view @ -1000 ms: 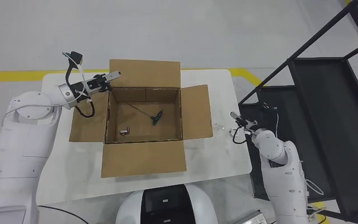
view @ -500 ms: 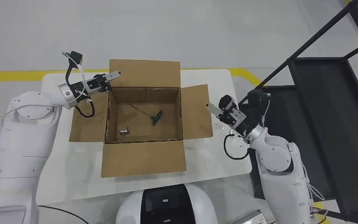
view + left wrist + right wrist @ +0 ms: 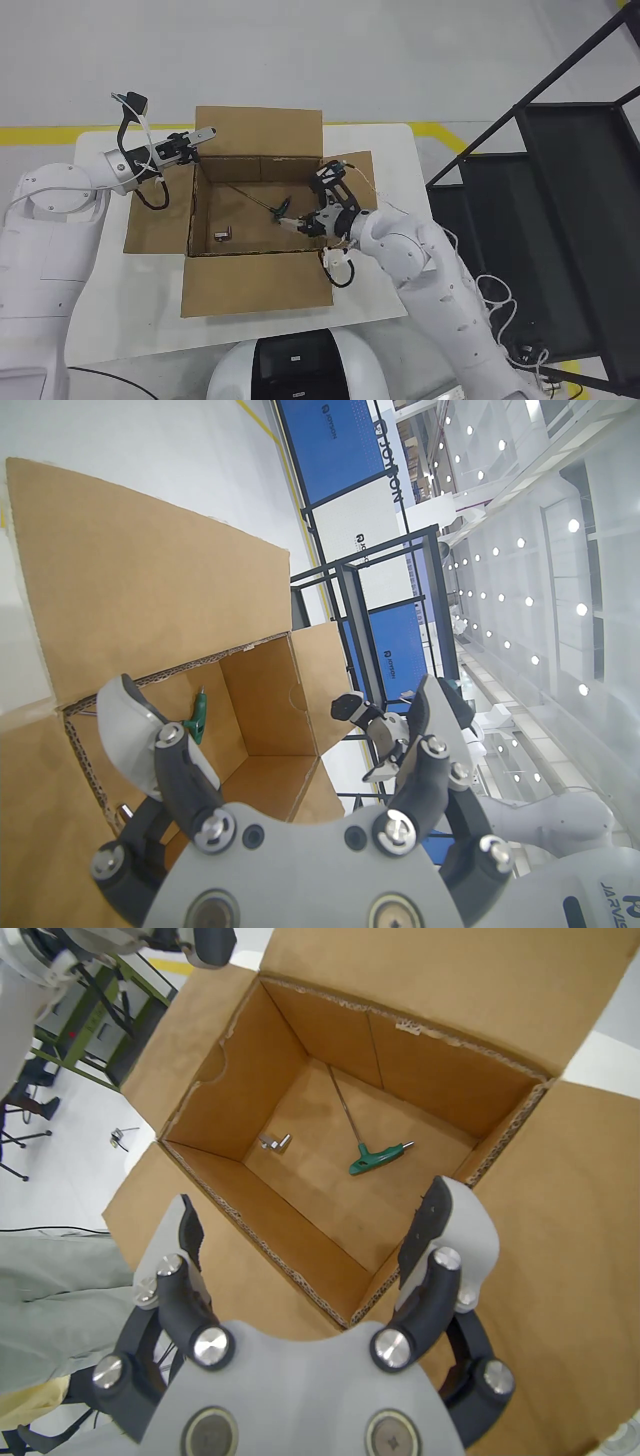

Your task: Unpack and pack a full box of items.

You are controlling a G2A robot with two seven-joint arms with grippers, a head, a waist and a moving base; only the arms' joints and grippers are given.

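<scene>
Open brown cardboard box [image 3: 260, 130] on white tabletop [image 3: 395, 145]. Inside on floor: green T-handled hex key [image 3: 380, 1158], small silver metal bracket [image 3: 275, 1142], apart. Right pincer [image 3: 315, 1208] released, empty, inside box near hex key. Left pincer [image 3: 275, 690] released, empty, at far left corner.

Rows of round ceiling lamps [image 3: 529, 601] are glaring white in the left wrist view and bleaching the ceiling around them, while that view's wide lens is bending the black frame [image 3: 356, 615] towards the picture's edge. From above, even overhead light is flooding the bench [image 3: 390, 143], leaving only faint, soft shadows beside the box [image 3: 258, 130], whose inside is sitting in duller shade.
</scene>
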